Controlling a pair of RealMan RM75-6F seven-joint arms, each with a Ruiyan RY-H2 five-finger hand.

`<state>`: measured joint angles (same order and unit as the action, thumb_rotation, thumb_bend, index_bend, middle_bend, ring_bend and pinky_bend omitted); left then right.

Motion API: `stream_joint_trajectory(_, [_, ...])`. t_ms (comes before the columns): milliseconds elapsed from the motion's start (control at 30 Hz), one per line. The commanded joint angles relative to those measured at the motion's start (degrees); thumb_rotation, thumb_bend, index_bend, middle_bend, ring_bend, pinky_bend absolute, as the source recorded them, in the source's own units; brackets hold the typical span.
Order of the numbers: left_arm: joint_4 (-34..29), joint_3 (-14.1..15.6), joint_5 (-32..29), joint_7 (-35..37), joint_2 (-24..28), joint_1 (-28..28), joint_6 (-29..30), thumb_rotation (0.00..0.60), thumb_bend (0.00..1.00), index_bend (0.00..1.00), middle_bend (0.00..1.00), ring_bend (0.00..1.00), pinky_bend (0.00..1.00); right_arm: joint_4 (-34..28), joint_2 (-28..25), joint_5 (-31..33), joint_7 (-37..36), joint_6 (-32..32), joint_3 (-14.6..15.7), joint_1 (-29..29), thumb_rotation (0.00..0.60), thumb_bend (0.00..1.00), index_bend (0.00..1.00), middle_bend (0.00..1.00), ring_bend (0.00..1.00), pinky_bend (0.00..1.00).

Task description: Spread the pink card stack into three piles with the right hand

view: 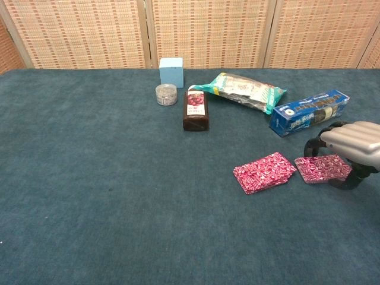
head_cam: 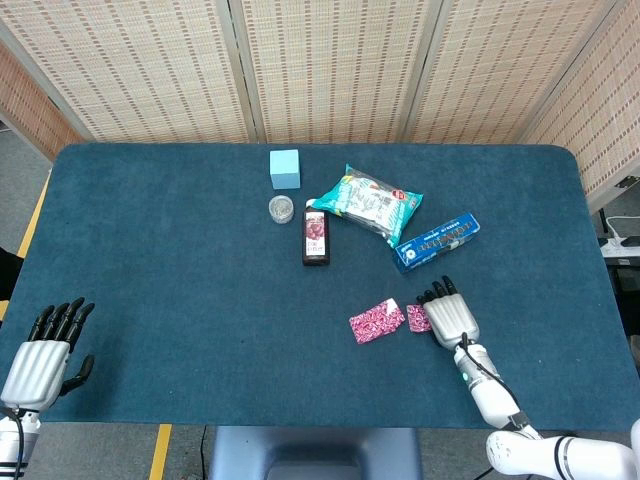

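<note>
The pink cards lie in two piles on the blue cloth. The larger left pile (head_cam: 376, 322) (view: 264, 172) lies free. My right hand (head_cam: 452, 316) (view: 353, 142) arches over the smaller right pile (head_cam: 417, 318) (view: 320, 168). Its fingertips (view: 314, 142) come down at that pile's far edge and the thumb sits at its right side, so the pile is pinched between them. Part of the pile is hidden under the palm. My left hand (head_cam: 40, 360) rests open at the table's near left corner, in the head view only.
A blue box (view: 309, 111) lies just behind my right hand. Further back are a teal snack bag (view: 246, 90), a dark red bottle (view: 195, 110), a small round jar (view: 166, 94) and a light blue cube (view: 171, 72). A woven screen backs the table.
</note>
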<state>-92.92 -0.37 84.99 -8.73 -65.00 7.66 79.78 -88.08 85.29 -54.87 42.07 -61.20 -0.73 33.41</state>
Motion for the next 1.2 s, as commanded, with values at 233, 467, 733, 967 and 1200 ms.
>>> stream_joint_trajectory(233, [0.1,0.1,0.1,-0.1,-0.1,0.0,-0.1,0.6,0.43,0.0,0.0,0.0,0.05,1.0,1.4,0.1,0.8,-0.9,-0.3,-0.3,0.6,0.27,0.48,0.35,0.22,0.17])
stream_joint_trajectory(467, [-0.2,0.0,-0.1,-0.3,-0.1,0.1,0.0,0.6,0.43,0.0,0.0,0.0,0.05,0.4,1.3,-1.1,0.4,-2.9,-0.9,-0.9,0.6,0.27,0.59,0.42,0.27,0.21])
stream_joint_trajectory(733, [-0.1,0.1,0.2,-0.1,-0.1,-0.1,0.5,0.6,0.43,0.0,0.0,0.0,0.05,-2.6,-0.5,-3.3,0.7,-5.0,-0.6,-1.7,0.6,0.27,0.65,0.45,0.29,0.21])
stream_joint_trajectory(967, [0.1,0.1,0.4,0.1,-0.1,-0.2,0.6,0.6,0.43,0.0,0.0,0.0,0.05,-11.0,-4.7,-12.4,1.1,-10.0,2.9,-4.2,0.6,0.27,0.65,0.46,0.29,0.21])
stream_joint_trajectory(1200, [-0.4,0.3,0.8,-0.1,0.0,-0.3,1.0,0.6,0.43,0.0,0.0,0.0,0.05,-13.3,-4.8,-22.0,2.7,-9.3,9.0,-5.7,0.6,0.27,0.65,0.46,0.29,0.21])
